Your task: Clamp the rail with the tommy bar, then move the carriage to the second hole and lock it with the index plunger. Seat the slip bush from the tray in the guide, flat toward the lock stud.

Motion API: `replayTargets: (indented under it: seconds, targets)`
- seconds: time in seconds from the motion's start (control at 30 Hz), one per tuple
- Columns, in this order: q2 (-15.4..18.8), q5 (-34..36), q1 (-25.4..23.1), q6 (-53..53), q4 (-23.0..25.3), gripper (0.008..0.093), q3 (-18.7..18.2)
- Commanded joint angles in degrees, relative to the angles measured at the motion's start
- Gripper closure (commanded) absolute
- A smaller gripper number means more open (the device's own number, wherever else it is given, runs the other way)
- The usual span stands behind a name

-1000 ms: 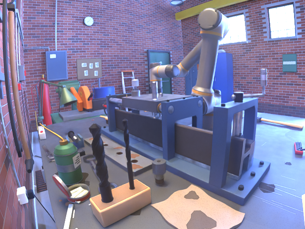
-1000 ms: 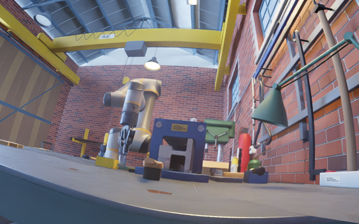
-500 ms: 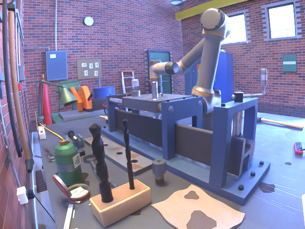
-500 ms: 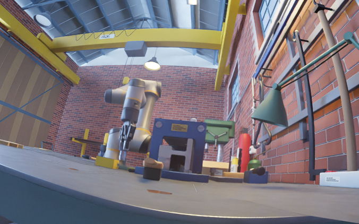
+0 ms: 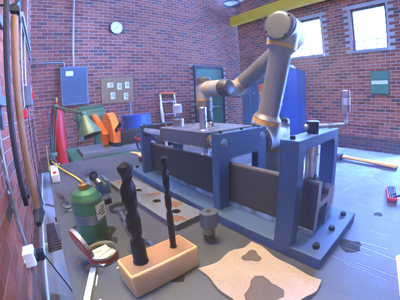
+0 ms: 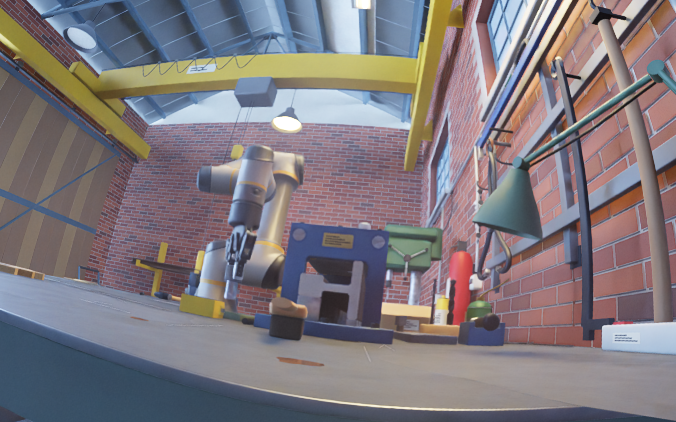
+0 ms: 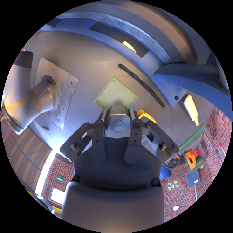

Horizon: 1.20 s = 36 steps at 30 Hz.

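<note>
The grey slip bush [image 7: 118, 117] hangs upright over the yellow tray [image 7: 116, 94], gripped in my closed gripper [image 7: 118, 114], which stands above the tray. From the second side camera the gripper [image 6: 234, 272] is left of the blue jig frame [image 6: 335, 280], behind the rail side of the fixture. In the side camera the fixture hides the gripper. The carriage plate [image 5: 206, 132] sits on top of the blue frame with an upright pin [image 5: 203, 118]. The dark rail [image 5: 245, 185] runs through the frame. The tommy bar [image 5: 326, 124] sticks out at the right post.
Behind the fixture stand a brick wall and a blue cabinet. A long drill bit [image 7: 142, 85] lies beside the tray near the jig base. In front are a drill block [image 5: 158, 264], a green canister [image 5: 89, 213], a spare bush [image 5: 208, 224], a plate with holes [image 5: 158, 201] and a rag [image 5: 258, 277].
</note>
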<state>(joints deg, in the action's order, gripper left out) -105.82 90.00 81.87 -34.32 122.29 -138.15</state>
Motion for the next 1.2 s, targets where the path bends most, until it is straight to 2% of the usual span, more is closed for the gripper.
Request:
replayTargets:
  seconds: [0.0, 0.27, 0.53, 0.87, 1.17]
  targets:
    - [-0.2, 0.0, 0.0, 0.0, -0.2, 0.0934, 0.3]
    - [-2.4, 0.0, 0.0, 0.0, -4.7, 0.0934, 2.6]
    - [-5.1, 0.0, 0.0, 0.0, -11.5, 0.0934, 6.7]
    - [-7.8, 0.0, 0.0, 0.0, -21.9, 0.0934, 14.3]
    - [-8.7, 0.0, 0.0, 0.0, -31.0, 0.0934, 22.5]
